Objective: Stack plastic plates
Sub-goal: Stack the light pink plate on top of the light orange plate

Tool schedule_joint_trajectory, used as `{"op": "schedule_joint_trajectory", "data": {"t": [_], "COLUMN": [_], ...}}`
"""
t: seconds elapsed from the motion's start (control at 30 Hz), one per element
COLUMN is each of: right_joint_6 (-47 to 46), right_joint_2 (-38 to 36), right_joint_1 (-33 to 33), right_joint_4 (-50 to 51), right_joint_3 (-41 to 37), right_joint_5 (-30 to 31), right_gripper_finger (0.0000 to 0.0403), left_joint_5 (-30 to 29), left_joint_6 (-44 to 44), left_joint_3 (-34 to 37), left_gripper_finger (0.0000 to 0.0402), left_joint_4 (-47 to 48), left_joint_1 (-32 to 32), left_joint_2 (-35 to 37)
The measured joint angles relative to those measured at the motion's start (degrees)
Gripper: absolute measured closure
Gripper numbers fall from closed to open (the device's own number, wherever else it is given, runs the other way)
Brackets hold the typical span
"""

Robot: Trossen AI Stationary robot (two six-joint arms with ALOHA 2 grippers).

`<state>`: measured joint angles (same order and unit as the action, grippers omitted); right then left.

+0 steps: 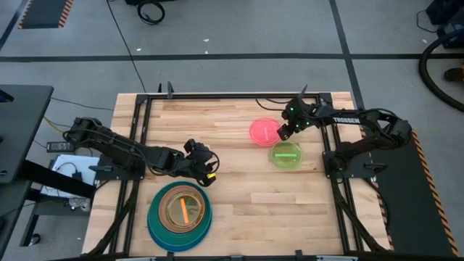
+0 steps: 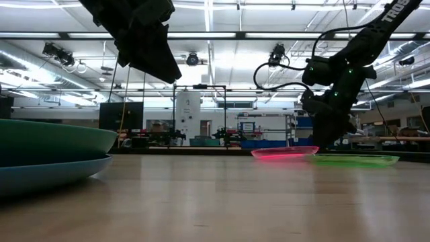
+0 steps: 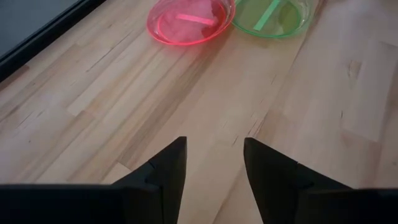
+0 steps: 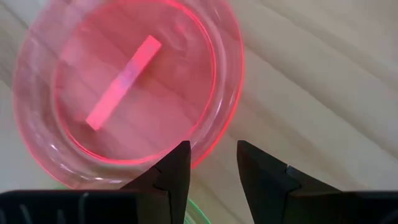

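- The right gripper [image 1: 283, 133] sits right of centre in the upper half of the high view, at the right-hand edge of the pink plate [image 1: 264, 131], with the green plate [image 1: 286, 155] just below it.
- In the right wrist view its two dark fingers [image 4: 177, 171] stand apart with bare wood between them, holding nothing; the fingertips lie at the pink plate's rim (whether they touch it I cannot tell).
- The pink plate is translucent, with a bright pink strip [image 4: 123, 82] showing in its middle.
- Pink and green plates lie side by side, their rims touching or very nearly so; in the low view both rest flat on the table [image 1: 239, 188], right of centre, under the right arm.
- The left gripper [image 1: 205, 163] is left of centre in the high view, just above the stack of plates [image 1: 180, 209] at the lower left.
- Its fingers [image 3: 168, 168] are parted and empty, pointing over bare wood towards the pink and green plates at the top of the left wrist view.
- The stack has a blue plate [image 2: 40, 176] at the bottom and a teal plate [image 2: 54, 140] on it (both clear at the low view's left edge), then a brown plate [image 1: 169, 191] and smaller plates nested inside, topmost a clear yellowish one with an orange strip [image 1: 183, 209].
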<state>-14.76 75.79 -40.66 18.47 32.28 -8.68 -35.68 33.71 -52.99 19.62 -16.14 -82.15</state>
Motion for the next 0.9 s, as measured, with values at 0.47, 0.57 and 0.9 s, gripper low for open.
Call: {"op": "schedule_joint_trajectory", "data": {"t": [0.47,0.57,0.9], "right_joint_6": [-2.3,-3.0,-3.6], "right_joint_2": [0.0,0.0,0.0], "right_joint_1": [0.0,-0.1,-1.1], "right_joint_4": [-7.5,-8.7,-9.9], "right_joint_3": [-2.7,-2.7,-2.7], "right_joint_5": [-0.1,-0.1,1.2], "right_gripper_finger": [0.0286,0.0299,0.0294], "left_joint_5": [0.0,0.0,0.0], "left_joint_6": [0.0,0.0,0.0], "left_joint_3": [0.0,0.0,0.0], "left_gripper_finger": [0.0235,0.0235,0.0235], "left_joint_4": [0.0,0.0,0.0], "left_joint_1": [0.0,0.0,0.0], "left_joint_2": [0.0,0.0,0.0]}}
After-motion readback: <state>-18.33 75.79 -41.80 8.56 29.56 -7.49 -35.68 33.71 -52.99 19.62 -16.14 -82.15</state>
